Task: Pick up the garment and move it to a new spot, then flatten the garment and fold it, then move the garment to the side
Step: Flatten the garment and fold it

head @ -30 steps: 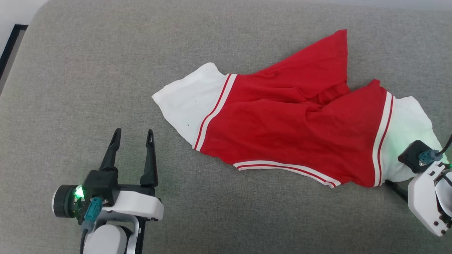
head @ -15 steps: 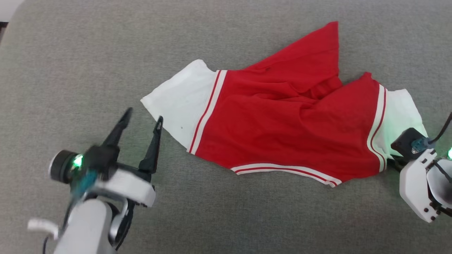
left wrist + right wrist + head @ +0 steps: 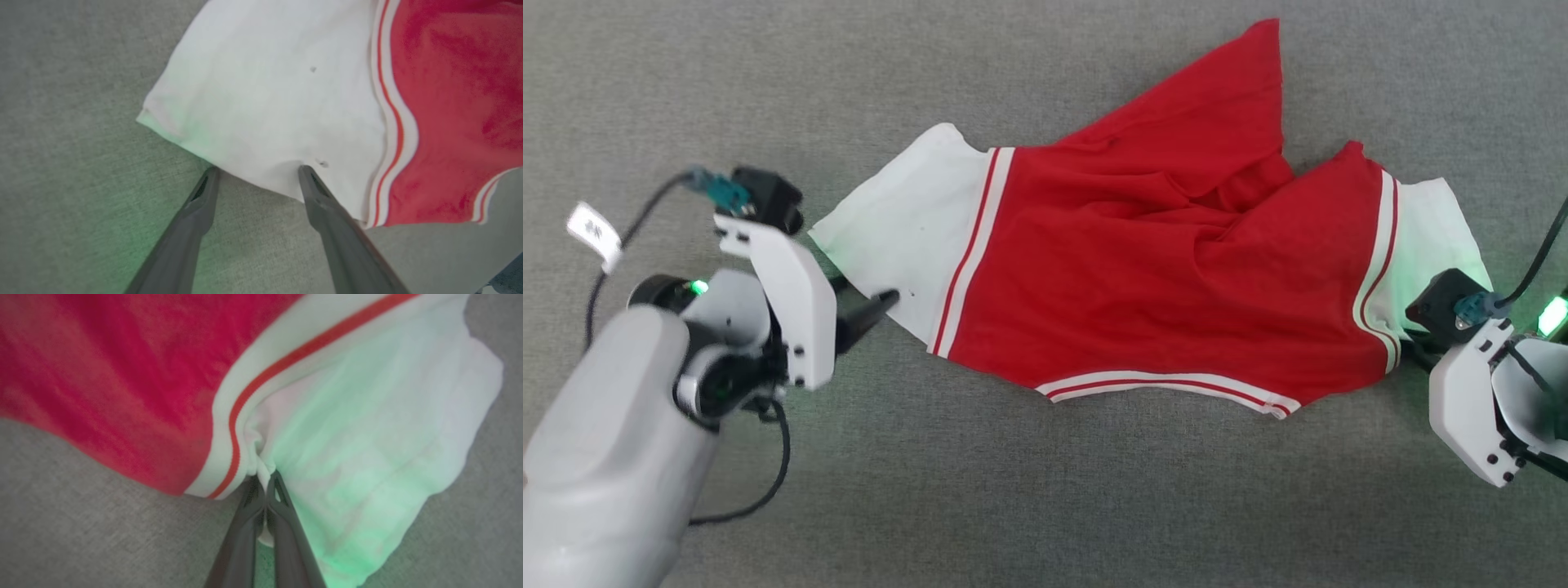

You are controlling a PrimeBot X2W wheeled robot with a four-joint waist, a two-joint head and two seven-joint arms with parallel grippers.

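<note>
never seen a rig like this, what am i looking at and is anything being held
A two-armed wheeled robot works over a grey fabric surface. The wide picture is from its head camera, looking down; the other two are from wrist cameras, looking along each gripper's two dark fingers. A crumpled red jersey-style T-shirt with white short sleeves lies there. The right gripper is shut, pinching the white sleeve beside the striped trim. The left gripper is open, fingertips at the other sleeve's edge, holding nothing.
</note>
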